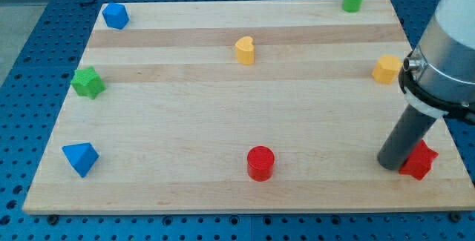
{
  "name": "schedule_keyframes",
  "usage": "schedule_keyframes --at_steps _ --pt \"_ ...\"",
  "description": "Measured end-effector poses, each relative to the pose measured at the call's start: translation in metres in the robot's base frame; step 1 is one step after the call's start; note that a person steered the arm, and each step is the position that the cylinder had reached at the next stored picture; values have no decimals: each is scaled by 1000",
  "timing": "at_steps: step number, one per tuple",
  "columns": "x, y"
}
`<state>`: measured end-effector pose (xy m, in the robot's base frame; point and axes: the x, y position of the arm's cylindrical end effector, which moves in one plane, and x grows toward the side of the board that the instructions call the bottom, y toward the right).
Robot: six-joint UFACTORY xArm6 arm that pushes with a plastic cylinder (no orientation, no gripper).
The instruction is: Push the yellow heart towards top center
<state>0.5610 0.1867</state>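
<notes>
The yellow heart (245,50) lies on the wooden board (185,122), a little above the middle, near the top centre. My tip (390,163) rests on the board at the lower right, touching the left side of a red star (418,159). The tip is far to the right of and below the yellow heart.
A blue block (115,15) sits at the top left, a green star (88,83) at the left edge, a blue triangular block (80,158) at the bottom left, a red cylinder (260,162) at the bottom centre, a yellow hexagonal block (387,70) at the right, a green block (352,0) at the top right.
</notes>
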Motion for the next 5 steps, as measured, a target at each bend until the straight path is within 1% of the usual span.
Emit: schedule_keyframes --at_steps 2,4,5 --pt "-32 -96" --pt "-77 -155" --pt "-80 -158"
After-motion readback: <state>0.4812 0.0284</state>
